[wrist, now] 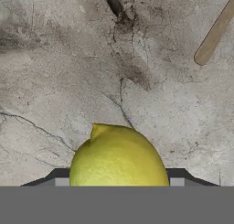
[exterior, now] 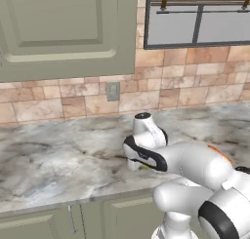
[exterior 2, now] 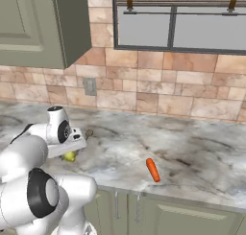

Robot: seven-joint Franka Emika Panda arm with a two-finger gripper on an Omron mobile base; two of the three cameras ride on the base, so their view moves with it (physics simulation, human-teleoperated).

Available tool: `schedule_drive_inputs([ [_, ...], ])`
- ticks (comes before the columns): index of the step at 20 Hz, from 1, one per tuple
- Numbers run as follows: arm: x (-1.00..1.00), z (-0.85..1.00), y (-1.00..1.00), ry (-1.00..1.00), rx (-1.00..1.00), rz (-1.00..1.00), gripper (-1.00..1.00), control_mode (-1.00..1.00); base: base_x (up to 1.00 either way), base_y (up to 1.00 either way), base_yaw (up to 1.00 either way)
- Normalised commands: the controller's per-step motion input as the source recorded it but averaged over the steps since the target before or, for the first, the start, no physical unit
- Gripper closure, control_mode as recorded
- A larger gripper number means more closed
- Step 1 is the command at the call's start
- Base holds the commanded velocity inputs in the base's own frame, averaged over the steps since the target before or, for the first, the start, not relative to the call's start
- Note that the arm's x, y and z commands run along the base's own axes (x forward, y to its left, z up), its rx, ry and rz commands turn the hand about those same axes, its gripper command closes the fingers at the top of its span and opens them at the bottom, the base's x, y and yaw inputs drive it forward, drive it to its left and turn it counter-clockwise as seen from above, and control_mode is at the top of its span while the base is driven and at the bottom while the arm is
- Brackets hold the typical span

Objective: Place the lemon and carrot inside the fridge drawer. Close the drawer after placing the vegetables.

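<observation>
The lemon (wrist: 119, 157) is yellow-green with a pointed tip and sits on the marble counter (wrist: 55, 72), seen close up in the hand view. My gripper (wrist: 119, 178) points down over it, a dark finger tip touching each side of the fruit. In the right base view the lemon (exterior 2: 70, 156) peeks out under the hand (exterior 2: 72, 145) near the counter's front. The carrot (exterior 2: 152, 170) lies apart to the right, close to the front edge. Just above the arm's elbow, a sliver of the carrot (exterior: 218, 153) shows. The fridge drawer is out of view.
A brown utensil handle (wrist: 214, 34) lies on the counter beyond the lemon. A tiled wall with an outlet (exterior 2: 90, 86) backs the counter. An upper cabinet (exterior: 63, 28) hangs at the left, a window (exterior 2: 178, 20) at the right. Cabinet doors (exterior 2: 120, 207) run below the counter.
</observation>
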Motion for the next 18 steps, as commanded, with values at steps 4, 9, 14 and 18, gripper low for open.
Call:
schedule_drive_inputs([
  [4, -0.21, 1.00, -0.45, -0.24, 0.00, 0.00, 1.00, -1.00, 0.00, 0.00, 0.00],
  [9, -0.41, 0.84, -0.41, -0.14, 0.00, 0.00, 1.00, -1.00, 0.00, 0.00, 0.00],
  [14, -0.36, 0.20, -0.01, -0.07, 0.00, 0.00, 1.00, -1.00, 0.00, 0.00, 0.00],
  [18, -0.02, -0.02, 0.00, 0.00, -0.01, -0.01, 1.00, -1.00, 0.00, 0.00, 0.00],
])
